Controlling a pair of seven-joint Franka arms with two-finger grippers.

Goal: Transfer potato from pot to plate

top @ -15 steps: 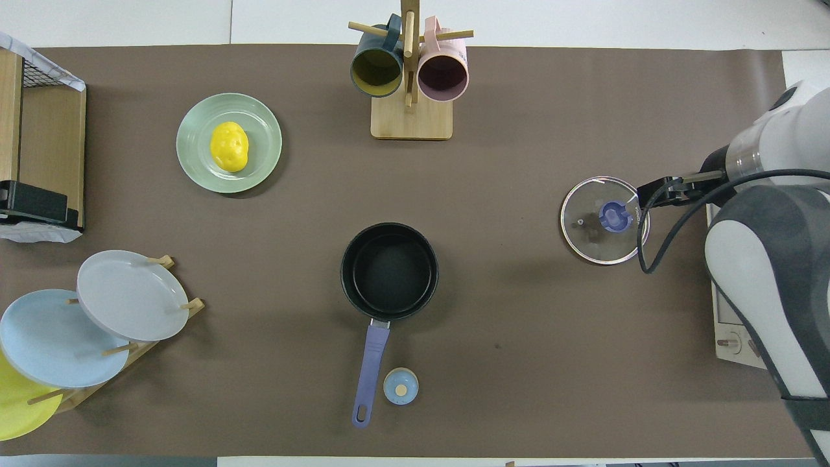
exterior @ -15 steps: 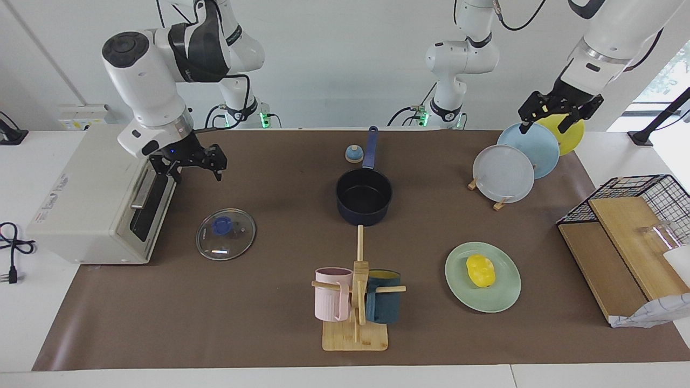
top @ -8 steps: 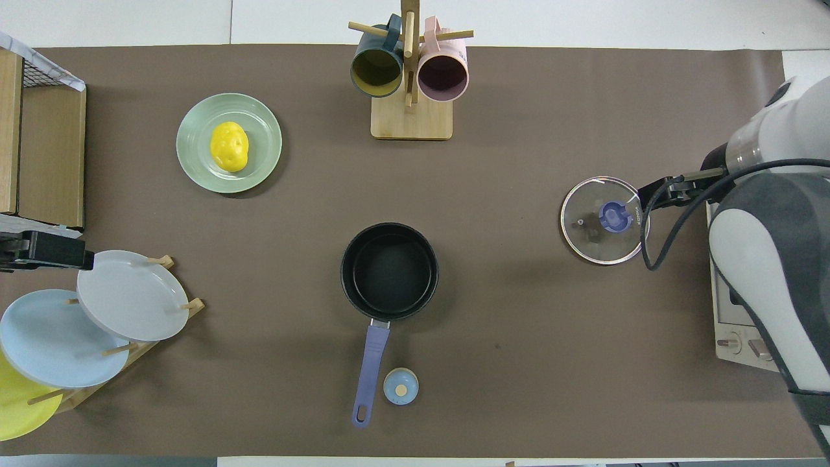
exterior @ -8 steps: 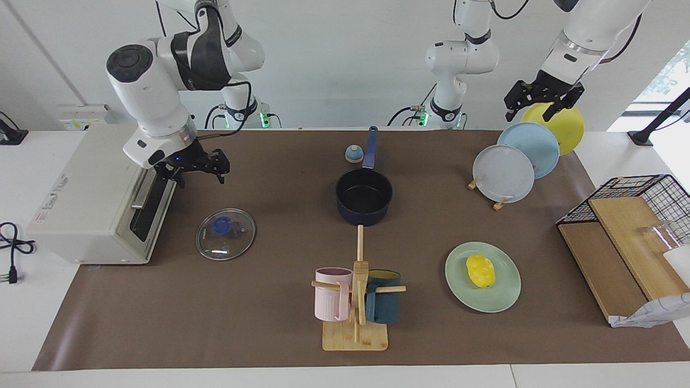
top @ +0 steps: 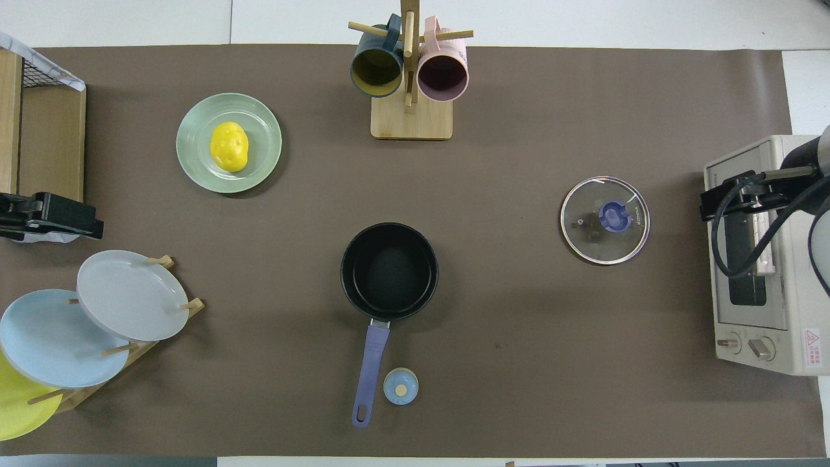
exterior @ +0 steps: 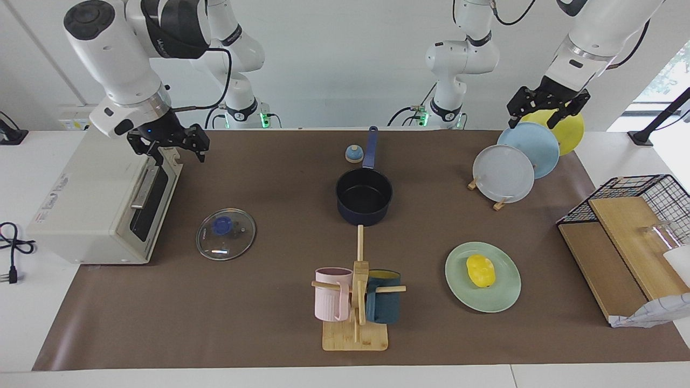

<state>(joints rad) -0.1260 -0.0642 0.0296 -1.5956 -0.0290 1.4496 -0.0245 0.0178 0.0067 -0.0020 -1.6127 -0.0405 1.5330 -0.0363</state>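
The yellow potato [exterior: 481, 270] [top: 229, 146] lies on the mint-green plate [exterior: 504, 295] [top: 262, 123], toward the left arm's end of the table. The navy pot [exterior: 364, 196] [top: 389, 271] stands mid-table with nothing in it, its handle pointing toward the robots. My left gripper [exterior: 543, 114] [top: 91, 224] is open and holds nothing, raised over the plate rack. My right gripper [exterior: 175, 150] [top: 708, 204] is open and holds nothing, raised over the toaster oven's front edge.
A glass lid [exterior: 225, 234] [top: 604, 220] lies beside the toaster oven [exterior: 91, 199] [top: 758, 259]. A mug tree [exterior: 356, 291] [top: 410, 71] stands farther from the robots than the pot. There are also a plate rack [exterior: 504, 172] [top: 130, 295], a small blue timer [exterior: 353, 154] and a wire basket [exterior: 630, 226].
My right gripper has risen and drawn back from beside the glass lid to over the toaster oven. My left gripper has shifted slightly above the plate rack. The potato, plate and pot have not moved.
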